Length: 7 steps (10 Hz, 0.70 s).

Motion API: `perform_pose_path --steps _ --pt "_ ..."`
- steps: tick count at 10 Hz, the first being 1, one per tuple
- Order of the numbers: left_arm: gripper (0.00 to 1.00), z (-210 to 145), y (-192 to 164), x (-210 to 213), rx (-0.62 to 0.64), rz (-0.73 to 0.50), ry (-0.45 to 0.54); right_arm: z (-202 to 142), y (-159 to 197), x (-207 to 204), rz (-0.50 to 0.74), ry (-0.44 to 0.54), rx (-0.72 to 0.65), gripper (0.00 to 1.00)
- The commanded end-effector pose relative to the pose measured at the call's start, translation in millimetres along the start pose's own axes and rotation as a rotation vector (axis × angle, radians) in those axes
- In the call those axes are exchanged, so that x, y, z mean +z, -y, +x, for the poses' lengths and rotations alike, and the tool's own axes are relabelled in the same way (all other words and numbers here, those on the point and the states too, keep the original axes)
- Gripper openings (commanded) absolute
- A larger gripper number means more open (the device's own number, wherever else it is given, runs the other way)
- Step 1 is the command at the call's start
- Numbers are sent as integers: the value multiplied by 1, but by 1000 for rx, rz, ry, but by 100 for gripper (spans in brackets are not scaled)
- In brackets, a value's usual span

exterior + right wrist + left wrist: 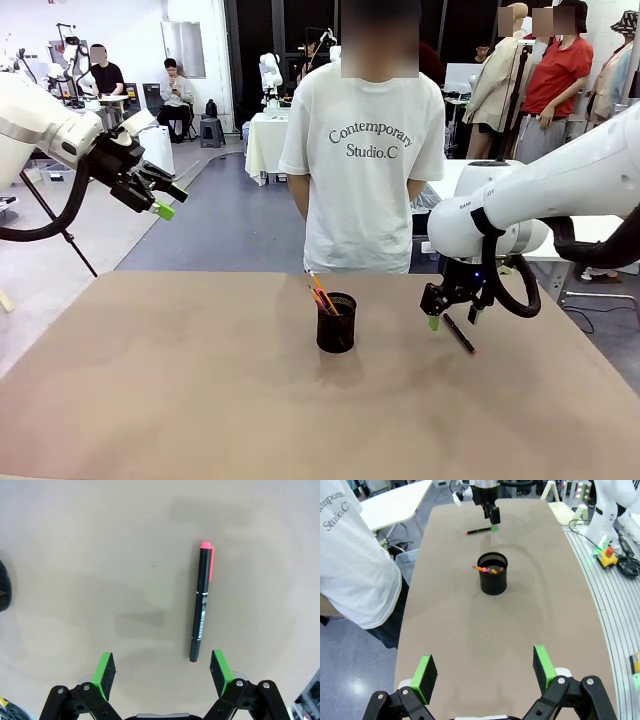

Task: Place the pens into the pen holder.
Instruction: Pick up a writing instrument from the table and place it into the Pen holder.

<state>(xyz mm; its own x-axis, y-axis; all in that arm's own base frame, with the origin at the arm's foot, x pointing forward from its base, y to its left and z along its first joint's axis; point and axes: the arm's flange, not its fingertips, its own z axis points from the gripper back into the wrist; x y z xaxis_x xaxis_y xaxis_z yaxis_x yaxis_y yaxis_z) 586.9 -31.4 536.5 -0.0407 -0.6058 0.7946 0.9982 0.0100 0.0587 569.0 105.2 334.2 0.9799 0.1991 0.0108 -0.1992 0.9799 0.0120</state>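
One pen (202, 602) left on table (100, 555), off-centre near a pad of wide-open, empty R gripper (162, 670); a close could flick it away. L gripper (485, 672) open, empty. Holder (336, 322) has at least three.

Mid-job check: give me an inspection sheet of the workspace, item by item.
Surface: tan table, bare apart from the job's things.
Job's things: black pen holder upright mid-table, at least three pens standing in it; black pen with a pink cap lying flat on the table.
Clutter: nothing seen.
Grippers: left gripper open, raised off the table's left side, empty; right gripper open, low over the lying pen, not gripping it.
Cables: black hoses looped along both arms.
Surroundings: person standing at the far edge.
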Motion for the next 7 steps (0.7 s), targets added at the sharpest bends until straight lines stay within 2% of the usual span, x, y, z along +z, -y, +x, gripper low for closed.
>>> perform_pose_path --steps 1,2,4,7 --pt "100 0 1 1 2 5 2 1 -1 2 16 -1 -10 100" --pt "100 0 1 1 2 5 2 19 0 0 24 -50 -26 100" --pt "100 0 1 1 2 5 2 47 -3 -4 5 -77 -85 100" --pt "100 0 1 1 2 5 2 71 3 -18 -9 -58 -101 100"
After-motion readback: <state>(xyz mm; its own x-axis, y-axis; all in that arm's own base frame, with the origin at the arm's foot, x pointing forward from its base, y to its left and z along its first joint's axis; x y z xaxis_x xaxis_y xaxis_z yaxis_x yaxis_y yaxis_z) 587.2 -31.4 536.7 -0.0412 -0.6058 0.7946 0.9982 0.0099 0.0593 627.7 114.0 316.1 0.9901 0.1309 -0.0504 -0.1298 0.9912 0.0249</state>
